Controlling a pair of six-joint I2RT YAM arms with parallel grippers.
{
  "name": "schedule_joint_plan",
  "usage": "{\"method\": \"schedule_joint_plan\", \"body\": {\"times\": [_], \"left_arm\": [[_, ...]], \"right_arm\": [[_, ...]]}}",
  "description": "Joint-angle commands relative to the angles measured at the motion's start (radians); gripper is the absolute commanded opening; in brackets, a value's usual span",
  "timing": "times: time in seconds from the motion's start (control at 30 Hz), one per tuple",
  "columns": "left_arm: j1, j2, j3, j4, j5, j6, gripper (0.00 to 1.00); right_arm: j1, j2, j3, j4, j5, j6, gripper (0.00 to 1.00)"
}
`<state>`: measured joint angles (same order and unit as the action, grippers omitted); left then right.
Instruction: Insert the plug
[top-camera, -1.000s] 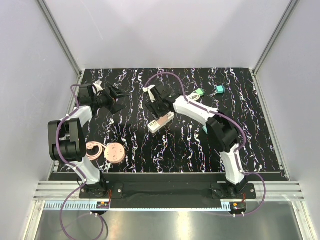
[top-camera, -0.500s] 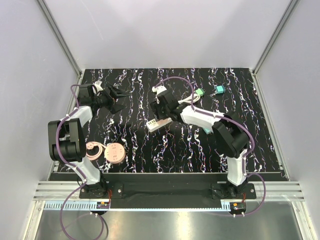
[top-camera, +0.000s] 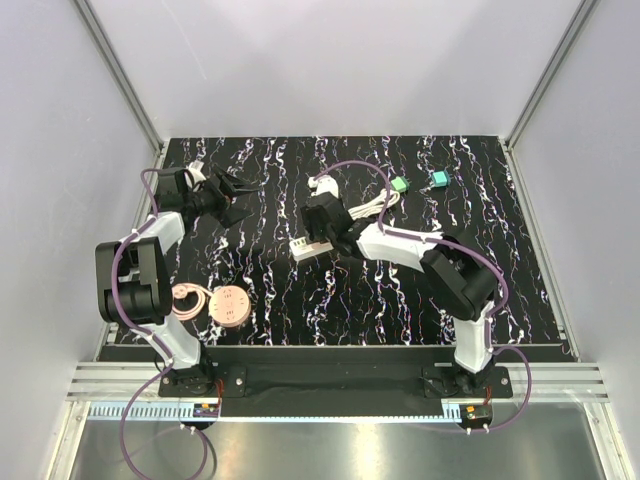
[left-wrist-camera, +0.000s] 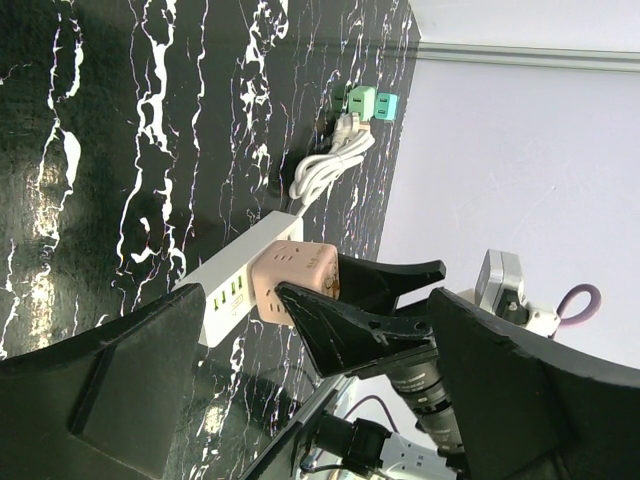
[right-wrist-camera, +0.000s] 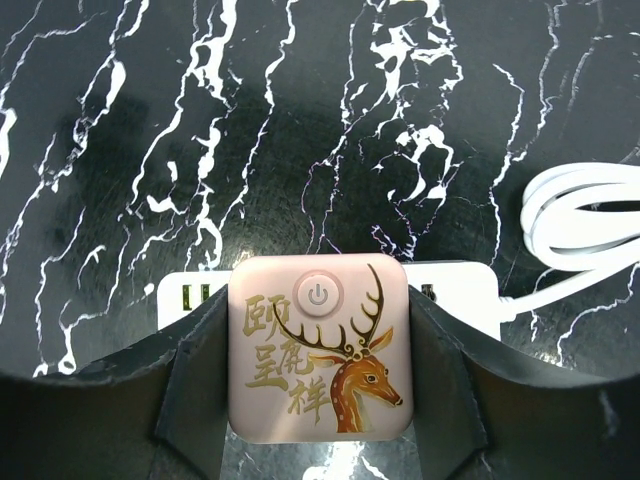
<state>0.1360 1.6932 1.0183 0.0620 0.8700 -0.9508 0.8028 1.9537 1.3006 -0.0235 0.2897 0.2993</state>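
A pink cube plug (right-wrist-camera: 318, 345) with a deer picture and a power button sits against the white power strip (right-wrist-camera: 460, 296). My right gripper (right-wrist-camera: 318, 385) is shut on the cube, one finger on each side. In the top view the right gripper (top-camera: 320, 228) is over the strip (top-camera: 303, 246) at mid table. The left wrist view shows the cube (left-wrist-camera: 300, 272) on the strip (left-wrist-camera: 228, 292), held by the right gripper's black fingers (left-wrist-camera: 350, 322). My left gripper (top-camera: 228, 193) is open and empty at the far left, facing the strip.
The strip's coiled white cable (top-camera: 372, 207) lies behind it. Green (top-camera: 399, 185) and teal (top-camera: 438, 178) adapters lie at the back right. A pink round power strip and its coiled cable lie at the near left by the left arm.
My right wrist has turned, and the strip has turned a little with it. The left arm has not moved.
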Motion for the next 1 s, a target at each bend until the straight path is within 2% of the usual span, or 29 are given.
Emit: {"method": "schedule_joint_plan", "body": {"times": [0.0,0.23,0.4,0.83,0.93,0.97], "left_arm": [[0.005,-0.053,0.000,0.007,0.006,0.024,0.99],[0.005,-0.053,0.005,-0.001,-0.002,0.023,0.99],[0.007,-0.058,0.000,0.016,0.004,0.009,0.99],[0.008,-0.070,-0.001,0.012,0.000,0.018,0.99],[0.008,-0.066,-0.001,0.010,0.003,0.018,0.99],[0.008,-0.066,0.000,0.010,0.007,0.017,0.99]], "right_arm": [[0.078,0.106,-0.049,-0.239,0.023,0.121,0.00],[0.142,0.114,-0.136,-0.208,0.193,0.201,0.00],[0.177,0.129,-0.205,-0.125,0.248,0.280,0.00],[0.207,0.214,-0.170,-0.118,0.364,0.290,0.01],[0.207,0.150,-0.144,-0.165,0.382,0.262,0.27],[0.208,0.127,-0.138,-0.171,0.375,0.244,0.44]]}}
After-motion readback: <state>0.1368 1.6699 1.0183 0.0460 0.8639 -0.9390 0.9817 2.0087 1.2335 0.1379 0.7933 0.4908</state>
